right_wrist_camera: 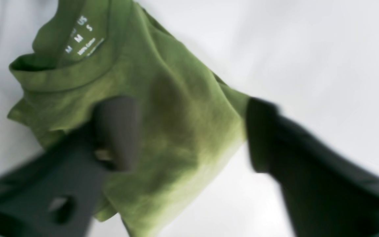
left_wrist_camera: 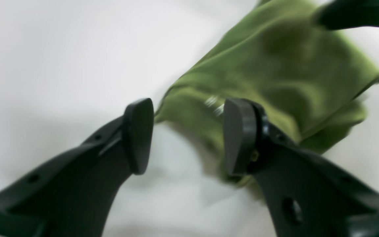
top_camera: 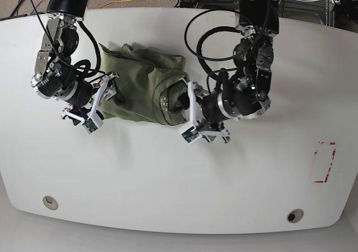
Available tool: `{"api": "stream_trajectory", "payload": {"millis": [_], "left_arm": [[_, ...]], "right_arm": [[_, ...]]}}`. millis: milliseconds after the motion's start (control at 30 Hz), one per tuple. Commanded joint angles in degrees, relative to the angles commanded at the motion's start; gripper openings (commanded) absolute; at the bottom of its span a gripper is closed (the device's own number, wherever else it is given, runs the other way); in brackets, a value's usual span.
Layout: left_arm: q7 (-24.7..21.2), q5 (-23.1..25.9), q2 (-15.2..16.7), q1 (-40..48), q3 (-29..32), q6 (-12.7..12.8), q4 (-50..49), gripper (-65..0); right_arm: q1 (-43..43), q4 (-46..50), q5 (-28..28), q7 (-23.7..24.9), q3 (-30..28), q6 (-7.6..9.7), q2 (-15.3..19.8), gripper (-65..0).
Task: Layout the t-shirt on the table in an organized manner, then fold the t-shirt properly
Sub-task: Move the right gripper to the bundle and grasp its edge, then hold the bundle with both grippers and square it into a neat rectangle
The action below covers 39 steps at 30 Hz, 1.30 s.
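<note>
The olive-green t-shirt (top_camera: pixel 137 84) lies bunched in a compact, wrinkled bundle on the white table (top_camera: pixel 168 179), at its back left. Its collar with the printed size label (right_wrist_camera: pixel 81 36) faces up. My left gripper (top_camera: pixel 180 104) stands open at the bundle's right edge; in the left wrist view the left gripper (left_wrist_camera: pixel 189 136) has its jaws wide apart, with the t-shirt (left_wrist_camera: pixel 275 65) just beyond its fingertips and nothing held. At the bundle's left edge is my right gripper (top_camera: pixel 113 95). In the right wrist view the right gripper (right_wrist_camera: pixel 189 135) is also open, its fingers straddling the t-shirt (right_wrist_camera: pixel 176 108).
A red tape rectangle (top_camera: pixel 323 162) marks the table's right side. Two round grommet holes (top_camera: pixel 50 201) (top_camera: pixel 295 215) sit near the front edge. Black cables (top_camera: pixel 210 28) loop over the table behind the left arm. Bare tabletop lies in front of the shirt.
</note>
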Motion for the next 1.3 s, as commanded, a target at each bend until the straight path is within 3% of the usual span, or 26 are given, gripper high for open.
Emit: {"api": "stream_trajectory", "payload": {"millis": [100,267,667,867,1067,1300], "left_arm": [[-0.09,0.0,0.0,-0.09,2.73,0.0,-5.01,-33.2],[-0.18,-0.09,-0.34,-0.09,6.15,1.19,-10.2,-33.2],[-0.09,-0.44,-12.3,0.44,9.23,0.92,-10.64,-33.2],[-0.09,-0.44,-16.43,0.62,9.23,0.84,-9.76,-33.2],[-1.49,-0.44,-17.22,-1.58,9.23,0.75,-12.66,-33.2],[-3.96,-0.09,-17.04,-5.98,9.32,0.0,-15.47,-33.2]], "right_arm": [[-0.09,-4.4,0.0,4.4,0.09,0.0,1.41,-46.6],[0.0,-12.92,0.26,11.16,-3.52,0.0,4.13,-45.8],[-0.88,-26.02,-0.09,23.3,-6.42,0.0,5.45,-46.0],[-2.2,-26.37,-0.09,24.53,-6.42,0.0,5.54,-46.1],[-4.57,-24.35,0.0,24.62,-6.15,0.0,5.54,-46.1],[-10.9,-13.8,0.35,24.26,-5.98,0.0,4.04,-46.3]]}}
